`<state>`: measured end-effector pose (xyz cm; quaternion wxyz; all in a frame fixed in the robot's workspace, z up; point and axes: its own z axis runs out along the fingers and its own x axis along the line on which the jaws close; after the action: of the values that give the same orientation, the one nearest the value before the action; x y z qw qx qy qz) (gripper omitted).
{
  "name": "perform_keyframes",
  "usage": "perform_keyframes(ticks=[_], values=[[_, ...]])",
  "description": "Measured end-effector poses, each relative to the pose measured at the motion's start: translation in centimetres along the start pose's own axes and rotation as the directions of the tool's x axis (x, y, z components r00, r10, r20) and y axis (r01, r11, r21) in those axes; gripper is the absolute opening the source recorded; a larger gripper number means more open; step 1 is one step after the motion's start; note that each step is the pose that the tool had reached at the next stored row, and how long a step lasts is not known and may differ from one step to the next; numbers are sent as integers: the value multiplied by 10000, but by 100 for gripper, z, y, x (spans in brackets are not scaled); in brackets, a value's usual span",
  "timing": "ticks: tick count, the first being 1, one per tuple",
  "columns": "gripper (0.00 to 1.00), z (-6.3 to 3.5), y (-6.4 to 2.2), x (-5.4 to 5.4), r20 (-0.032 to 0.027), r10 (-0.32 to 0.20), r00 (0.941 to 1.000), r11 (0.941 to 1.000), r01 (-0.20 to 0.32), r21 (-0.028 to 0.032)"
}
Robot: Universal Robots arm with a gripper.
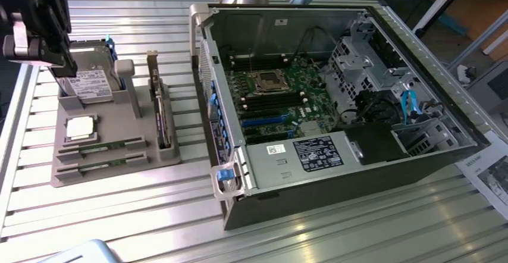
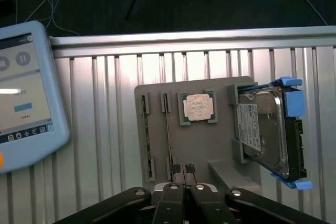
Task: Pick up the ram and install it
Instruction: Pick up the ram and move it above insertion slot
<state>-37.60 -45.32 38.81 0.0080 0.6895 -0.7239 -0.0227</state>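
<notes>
Found the black gripper [image 1: 66, 69] cropped by the upper left corner of the exterior view, hanging over a grey moulded holder [image 1: 80, 177]. Caught its fingers [image 2: 177, 179] in the wrist view pressed tight together, gripping nothing. Located two thin green circuit-board ram sticks [image 1: 99, 148] in the lower left of the exterior view, seated edge-up in parallel slots of the holder; could not make out their chips. Noted in the same holder a square silver processor chip [image 1: 81, 127] in its recess, a silver hard drive with blue rails [image 1: 87, 85] propped upright, and a dark expansion card [image 1: 163, 117] seen edge-on. Got a pale blue touchscreen pendant [image 2: 21, 87] cut off by the frame edge. Saw, toward the exterior view's right on the ribbed metal surface [image 1: 119, 215], an open black computer case [image 1: 444, 126] holding a green motherboard [image 1: 278, 96].
</notes>
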Motion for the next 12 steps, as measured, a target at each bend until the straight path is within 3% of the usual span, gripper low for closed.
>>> perform_keyframes(ticks=[12], values=[[10, 51, -2, 5, -1, 0, 10000, 10000, 0, -1]])
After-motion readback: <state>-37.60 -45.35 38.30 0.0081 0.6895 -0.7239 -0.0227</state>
